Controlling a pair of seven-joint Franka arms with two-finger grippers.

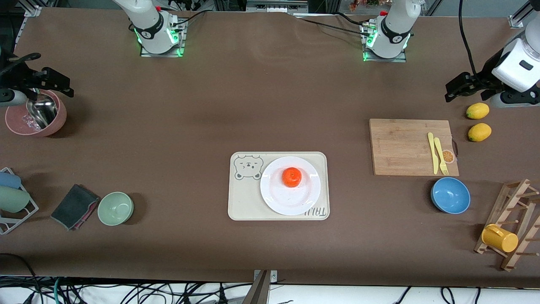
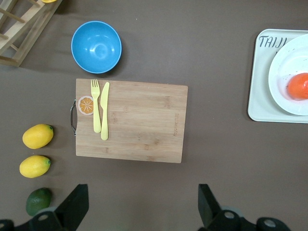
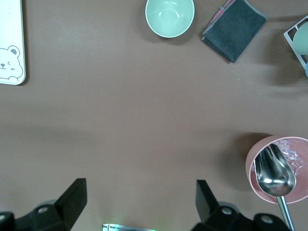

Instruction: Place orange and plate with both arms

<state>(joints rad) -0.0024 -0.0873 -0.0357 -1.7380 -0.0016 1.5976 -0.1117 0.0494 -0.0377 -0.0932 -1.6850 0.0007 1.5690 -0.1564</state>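
1. Brown cloth covered the table (image 1: pixel 253 97), with both arm bases along its edge farthest from the front camera.
2. At mid-table lay a beige tray (image 1: pixel 244 202), its long axis running between the two arms' ends.
3. On that tray sat the plate (image 1: pixel 278 198), toward the left arm's end of it, beside the bear drawing.
4. On the plate rested the orange (image 1: pixel 292 177), dimpled top up, slightly off centre.
5. The left gripper (image 2: pixel 143 208) hovered with jaws spread and empty near the lemons (image 1: pixel 478 111).
6. The right gripper (image 3: pixel 140 206) hung likewise wide and empty by the pink bowl (image 1: pixel 59 120), which held a metal scoop (image 1: pixel 42 112).
7. The blue bowl (image 1: pixel 450 195) and green bowl (image 1: pixel 115 208) were both empty.
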